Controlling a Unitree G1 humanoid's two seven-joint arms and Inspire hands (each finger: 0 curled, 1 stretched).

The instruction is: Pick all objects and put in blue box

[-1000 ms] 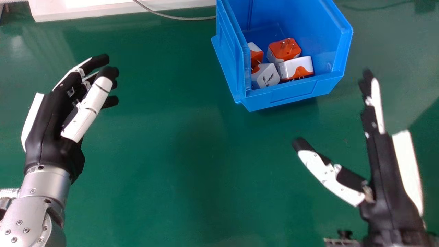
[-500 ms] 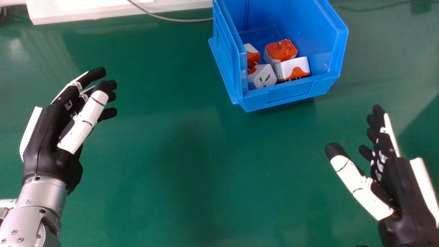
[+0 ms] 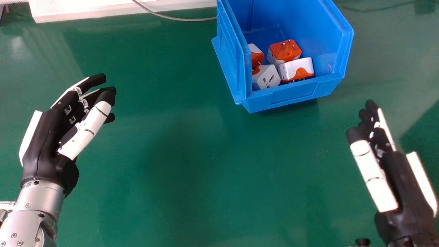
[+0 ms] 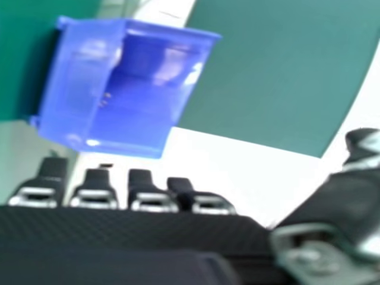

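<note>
In the head view my left hand [image 3: 46, 137] is over the table's left side, fingers relaxed and holding nothing. My right hand [image 3: 403, 181] is at the lower right, below and to the right of the blue box [image 3: 295, 94], open with nothing in it. Four-sided white and orange plug adapters lie inside the box: one with prongs upward [image 3: 284, 51], one on its side [image 3: 296, 69], one showing socket slots [image 3: 267, 77] and one partly behind the left wall [image 3: 255, 55]. In the right hand view the blue box [image 4: 77, 89] stands beyond the fingertips of my right hand [image 4: 148, 228].
The green table [image 3: 192, 154] stretches between the hands. At the back left lie a white panel [image 3: 85, 8] and a grey cable [image 3: 171, 16], which runs to the box's left side.
My right hand has drawn back toward the lower right, away from the box, and its thumb has swung nearer the fingers. The left hand has shifted slightly down. The adapters stay in the box.
</note>
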